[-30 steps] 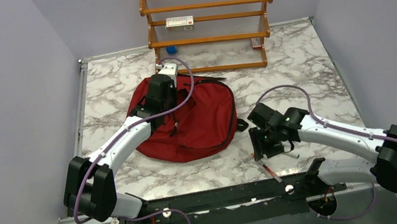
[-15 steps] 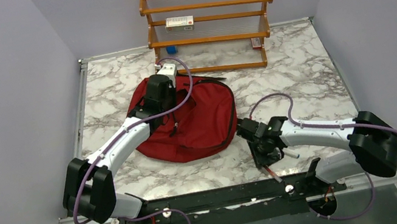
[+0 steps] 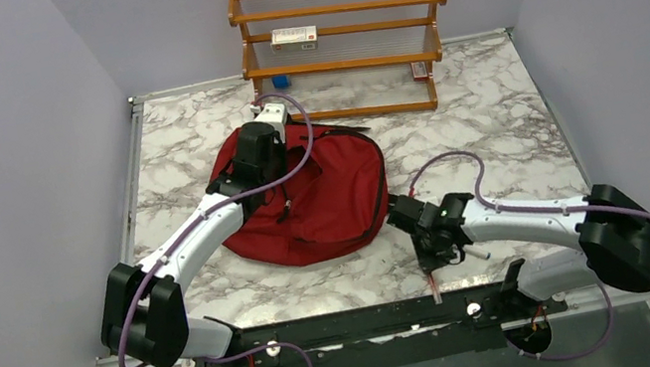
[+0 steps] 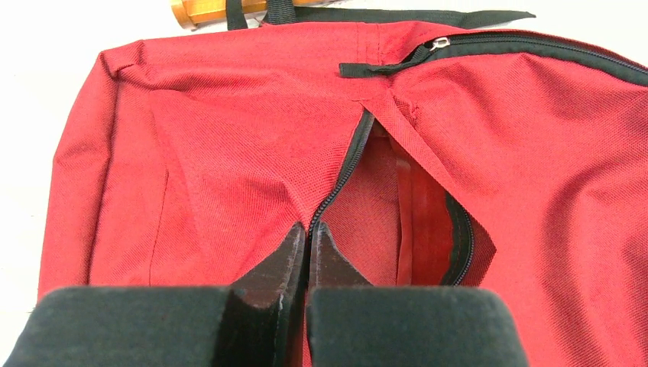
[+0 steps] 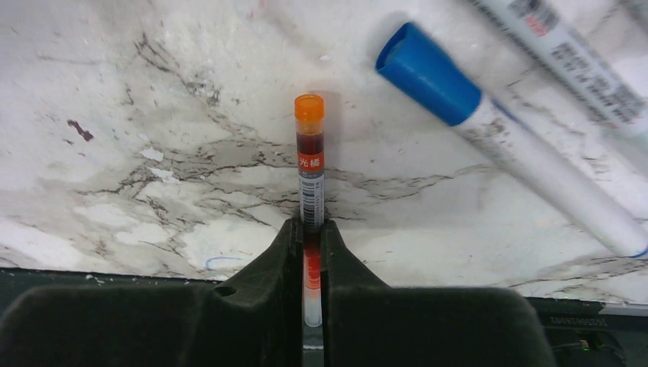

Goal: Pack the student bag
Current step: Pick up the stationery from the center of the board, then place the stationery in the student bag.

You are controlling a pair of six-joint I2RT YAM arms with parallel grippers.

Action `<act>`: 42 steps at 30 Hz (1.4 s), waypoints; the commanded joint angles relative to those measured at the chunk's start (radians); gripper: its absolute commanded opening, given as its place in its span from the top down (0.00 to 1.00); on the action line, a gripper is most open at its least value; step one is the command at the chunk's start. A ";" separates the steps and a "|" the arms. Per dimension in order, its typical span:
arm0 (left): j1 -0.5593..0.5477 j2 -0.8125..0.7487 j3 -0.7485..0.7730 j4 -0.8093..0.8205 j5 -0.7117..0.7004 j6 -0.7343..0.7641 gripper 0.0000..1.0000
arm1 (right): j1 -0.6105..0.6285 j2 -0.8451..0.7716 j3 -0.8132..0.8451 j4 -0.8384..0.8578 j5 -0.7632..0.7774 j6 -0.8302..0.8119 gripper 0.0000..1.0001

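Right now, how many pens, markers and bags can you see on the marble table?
Pens: 1, the slim orange-capped pen in the right gripper.
Markers: 2, the blue-capped white marker and another white marker cut off by the frame.
Bags: 1, the dark-red fabric backpack pinched by the left gripper.
Total: 4.

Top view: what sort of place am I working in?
Likely a robot test cell staged as a study desk: plain grey walls box in a marble-pattern table, a wooden rack stands at its far edge, and a red student bag lies on it.
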 commanded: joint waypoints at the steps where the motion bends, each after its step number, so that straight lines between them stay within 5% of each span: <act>1: 0.010 -0.038 -0.008 0.036 0.008 0.013 1.00 | 0.002 -0.107 0.050 -0.021 0.141 0.033 0.99; 8: 0.011 -0.045 -0.006 0.037 0.034 0.033 1.00 | 0.002 -0.299 0.131 0.194 0.118 -0.002 0.99; 14: 0.012 -0.063 -0.020 0.056 0.056 0.036 1.00 | 0.002 -0.295 0.130 0.530 0.181 0.019 0.99; 28: 0.023 -0.111 -0.046 0.080 0.065 0.032 1.00 | 0.002 0.118 0.367 0.957 0.471 0.189 0.99; 42: 0.030 -0.123 -0.047 0.083 0.084 0.019 1.00 | 0.002 0.450 0.598 0.902 0.593 0.282 1.00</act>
